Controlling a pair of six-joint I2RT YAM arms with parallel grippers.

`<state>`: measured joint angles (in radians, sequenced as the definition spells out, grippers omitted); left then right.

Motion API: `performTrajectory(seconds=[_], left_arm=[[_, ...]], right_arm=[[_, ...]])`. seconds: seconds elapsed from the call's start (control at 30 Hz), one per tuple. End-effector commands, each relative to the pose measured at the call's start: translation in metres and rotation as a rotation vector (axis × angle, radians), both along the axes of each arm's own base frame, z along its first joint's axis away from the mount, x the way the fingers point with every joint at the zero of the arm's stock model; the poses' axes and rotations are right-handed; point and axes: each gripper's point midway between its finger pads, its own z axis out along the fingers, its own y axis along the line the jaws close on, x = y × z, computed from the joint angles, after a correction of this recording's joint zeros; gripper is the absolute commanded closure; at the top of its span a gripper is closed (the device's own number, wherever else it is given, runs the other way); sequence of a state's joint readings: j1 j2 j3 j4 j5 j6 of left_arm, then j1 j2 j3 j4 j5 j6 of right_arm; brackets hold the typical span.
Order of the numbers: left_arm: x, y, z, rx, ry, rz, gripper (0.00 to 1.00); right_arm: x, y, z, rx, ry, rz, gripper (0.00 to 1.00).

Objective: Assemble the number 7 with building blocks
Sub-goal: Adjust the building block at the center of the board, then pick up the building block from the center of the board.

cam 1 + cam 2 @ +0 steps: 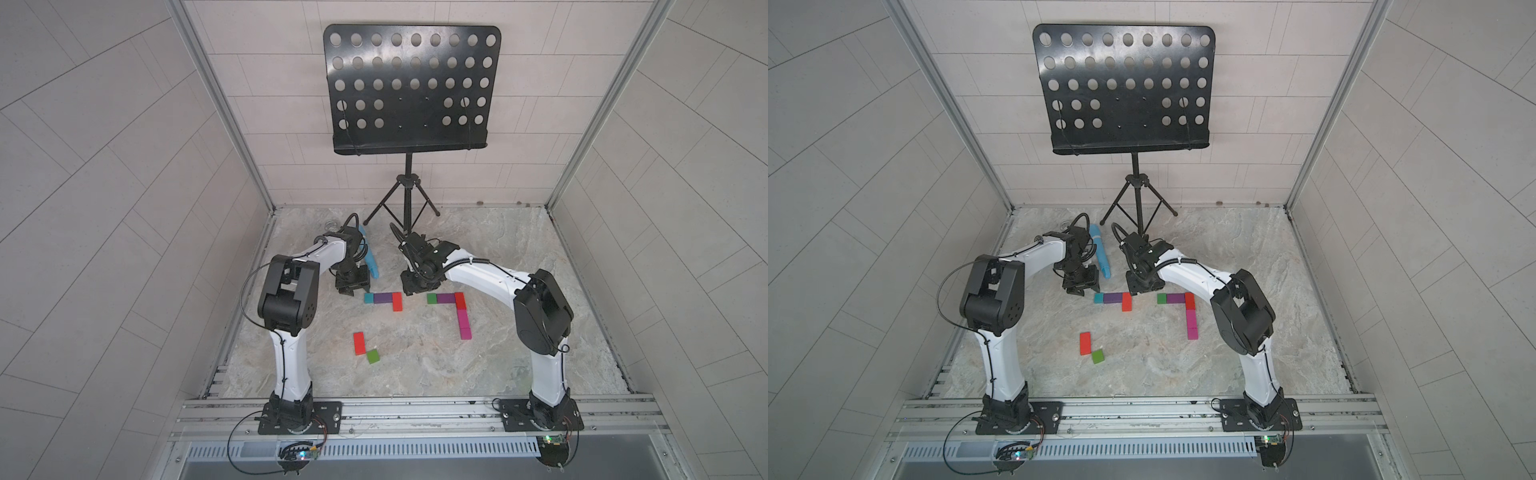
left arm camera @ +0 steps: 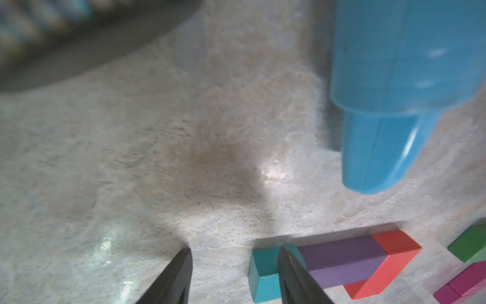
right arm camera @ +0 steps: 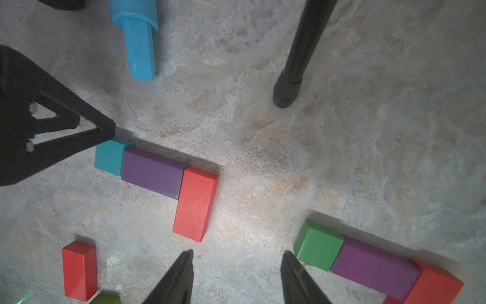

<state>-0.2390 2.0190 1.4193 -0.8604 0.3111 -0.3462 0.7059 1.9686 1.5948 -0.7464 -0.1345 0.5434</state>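
Jaws part-open and empty, my left gripper (image 2: pixel 234 254) and right gripper (image 3: pixel 236 255) hang by the half-built 7 of flat matte building blocks (image 1: pixel 383 297); next I'd fetch the loose red rectangular block (image 1: pixel 359 343) nearer my base for its stem.

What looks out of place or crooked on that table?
The loose green block sits twisted by a corner of the spare red block, away from both sevens. The left seven has a much shorter stem than the right seven. A blue plastic tool lies behind them, unrelated.
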Motion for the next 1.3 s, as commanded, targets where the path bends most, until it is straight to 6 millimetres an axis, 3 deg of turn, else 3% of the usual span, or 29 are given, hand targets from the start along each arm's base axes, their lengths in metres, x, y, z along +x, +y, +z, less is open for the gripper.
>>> performTrajectory(seconds=[0.0,0.63,0.77,0.83,0.9,1.07,1.27], left_arm=[[-0.004,-0.002,-0.001,0.005,0.020,-0.030,0.41],[-0.002,-0.002,0.002,0.008,0.011,-0.025,0.38],[0.001,0.003,0.011,0.030,-0.012,-0.018,0.27],[0.004,0.008,0.024,0.033,-0.046,-0.001,0.14],[0.005,0.018,0.038,0.035,-0.077,0.029,0.00],[-0.006,0.062,0.072,0.026,-0.151,0.158,0.00],[-0.045,0.134,0.083,0.050,-0.198,0.393,0.00]], right_arm=[[-0.002,-0.004,0.011,0.013,-0.015,-0.013,0.43],[-0.001,-0.003,0.010,0.019,-0.010,-0.018,0.43],[-0.003,-0.001,0.022,0.036,-0.024,-0.022,0.43],[-0.009,0.004,0.031,0.045,-0.030,-0.008,0.42],[-0.021,0.010,0.039,0.038,-0.031,0.015,0.41],[-0.062,0.042,0.048,0.062,0.016,0.034,0.35],[-0.103,0.084,0.024,-0.010,0.105,0.093,0.32]])
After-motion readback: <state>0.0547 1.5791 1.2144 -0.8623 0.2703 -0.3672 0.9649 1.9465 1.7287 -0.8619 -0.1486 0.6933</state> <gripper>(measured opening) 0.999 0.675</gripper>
